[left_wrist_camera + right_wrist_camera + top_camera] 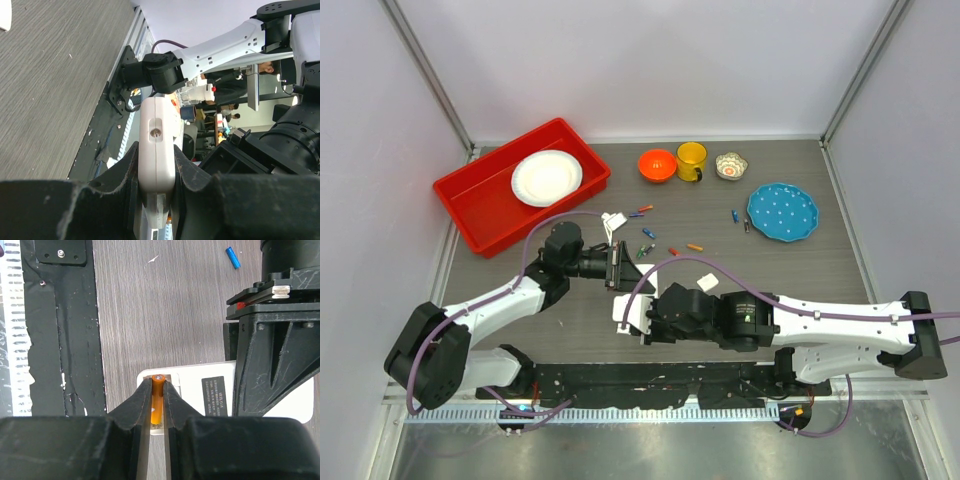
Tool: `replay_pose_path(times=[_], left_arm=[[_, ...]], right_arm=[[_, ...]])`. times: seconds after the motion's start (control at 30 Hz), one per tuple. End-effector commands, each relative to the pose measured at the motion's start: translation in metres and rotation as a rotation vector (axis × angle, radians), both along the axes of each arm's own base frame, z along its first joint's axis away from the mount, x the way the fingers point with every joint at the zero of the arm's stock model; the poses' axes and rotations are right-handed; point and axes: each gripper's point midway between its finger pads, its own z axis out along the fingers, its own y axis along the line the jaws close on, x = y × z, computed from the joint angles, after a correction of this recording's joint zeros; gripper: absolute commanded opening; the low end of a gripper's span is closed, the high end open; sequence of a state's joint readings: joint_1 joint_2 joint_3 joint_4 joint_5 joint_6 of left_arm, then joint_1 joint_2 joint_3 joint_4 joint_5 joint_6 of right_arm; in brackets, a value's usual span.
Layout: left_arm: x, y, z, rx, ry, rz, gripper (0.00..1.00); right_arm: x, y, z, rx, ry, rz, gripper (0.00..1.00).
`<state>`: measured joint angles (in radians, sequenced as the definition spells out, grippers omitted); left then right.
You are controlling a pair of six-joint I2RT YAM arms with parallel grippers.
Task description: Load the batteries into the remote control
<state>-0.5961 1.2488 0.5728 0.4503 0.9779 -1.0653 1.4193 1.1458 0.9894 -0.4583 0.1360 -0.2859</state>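
Orange battery pinched lengthwise between the right gripper jaws, tip poking out, over the remote control slot, left gripper jaws clamping that handset's sides

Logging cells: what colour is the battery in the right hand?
Orange battery, clearest in right wrist view.

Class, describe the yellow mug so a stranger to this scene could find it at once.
Start at the red tray and look right along the far edge of the table. Of three small vessels in a row, the yellow mug is the middle one, between an orange bowl and a patterned bowl; it alone is yellow.
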Motion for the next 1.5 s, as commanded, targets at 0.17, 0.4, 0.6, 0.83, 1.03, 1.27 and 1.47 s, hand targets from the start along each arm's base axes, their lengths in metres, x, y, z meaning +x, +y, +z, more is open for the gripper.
replay_pose_path(times=[0.17, 0.4, 0.6, 0.83, 1.03, 1.27, 1.47], left_arm=[[0.003, -0.004, 0.029, -0.056, -0.073, -0.016, 0.0], [0.003, -0.004, 0.028, -0.055, -0.072, -0.015, 0.0], [0.002, -0.003, 0.027, -0.053, -0.07, -0.016, 0.0], [0.003, -0.004, 0.023, -0.047, -0.061, -0.018, 0.0], [0.003, -0.004, 0.022, -0.046, -0.058, -0.018, 0.0], [0.003, -0.004, 0.023, -0.046, -0.058, -0.017, 0.0], [0.002, -0.004, 0.025, -0.05, -0.061, -0.02, 0.0]], right_arm=[[0.003, -0.004, 0.0, -0.022, -0.001, -0.023, 0.33], [0.006, 0.001, 0.008, 0.012, -0.013, -0.033, 0.38], [0.008, 0.002, 0.015, 0.037, -0.023, -0.045, 0.38], [0.008, 0.008, 0.029, 0.096, -0.025, -0.043, 0.43], [0.007, 0.009, 0.038, 0.127, -0.03, -0.036, 0.44], [0.012, 0.009, 0.044, 0.158, -0.053, -0.052, 0.44], [0.01, 0.013, 0.039, 0.142, -0.054, -0.038, 0.43]])
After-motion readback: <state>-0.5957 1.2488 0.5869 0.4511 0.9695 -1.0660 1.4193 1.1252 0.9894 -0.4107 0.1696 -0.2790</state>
